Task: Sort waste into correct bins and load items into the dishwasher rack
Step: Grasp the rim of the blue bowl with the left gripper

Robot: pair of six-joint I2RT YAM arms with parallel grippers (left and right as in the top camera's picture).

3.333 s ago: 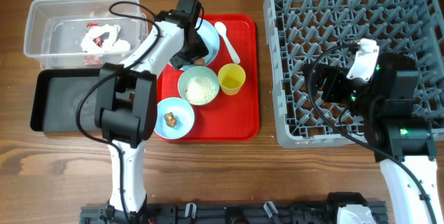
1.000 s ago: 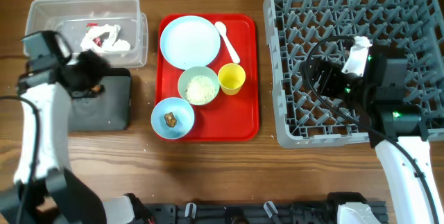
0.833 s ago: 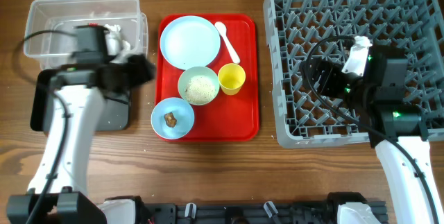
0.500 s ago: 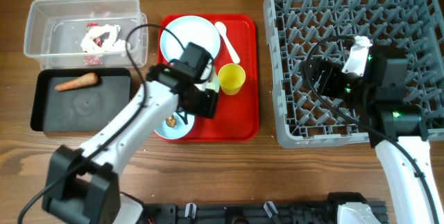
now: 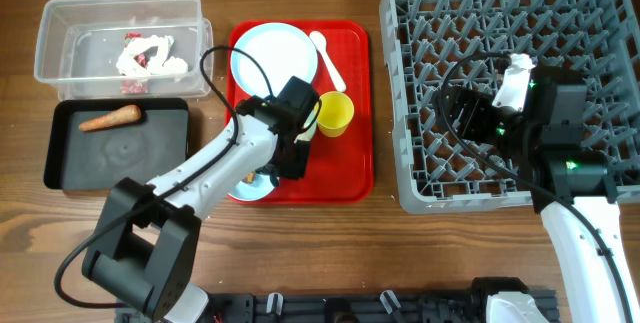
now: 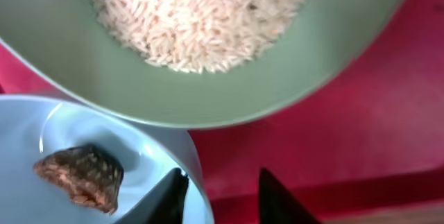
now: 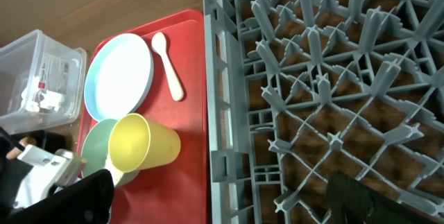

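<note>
The left fingers (image 5: 285, 161) are down at the near part of the red serving tray (image 5: 352, 153). From overhead, the arm's dark body hides most of the pale green bowl (image 6: 298, 78). The left wrist view shows the fingers parted and holding nothing. One tip sits inside the pale blue bowl (image 6: 97, 130) and the other is outside it over the tray, with the bowl's right rim between them. Only the tips show at the frame's lower edge, so I cannot tell whether either one touches the rim. The small brown food lump (image 6: 80, 175) lies in the blue bowl. Loose white rice (image 6: 201, 16) fills the green bowl just beyond it, and the frame cuts off both bowls.

At the far end of the tray lie the large pale blue plate (image 5: 272, 55) and, to its right, the white plastic spoon (image 5: 328, 58). The yellow cup (image 5: 335, 113) stands upright near the spoon, just right of the arm.

On the bench left of the tray, the clear tub (image 5: 60, 23) holds crumpled white paper (image 5: 150, 58) and red scraps too small to identify. Nearer, the black tray (image 5: 70, 163) holds the carrot-like stick (image 5: 110, 119).

The right fingers (image 5: 465, 113) hover over the left part of the dishwasher rack (image 5: 560, 23), spread wide and empty. In their own wrist view only blurred dark tips show at the bottom corners.
</note>
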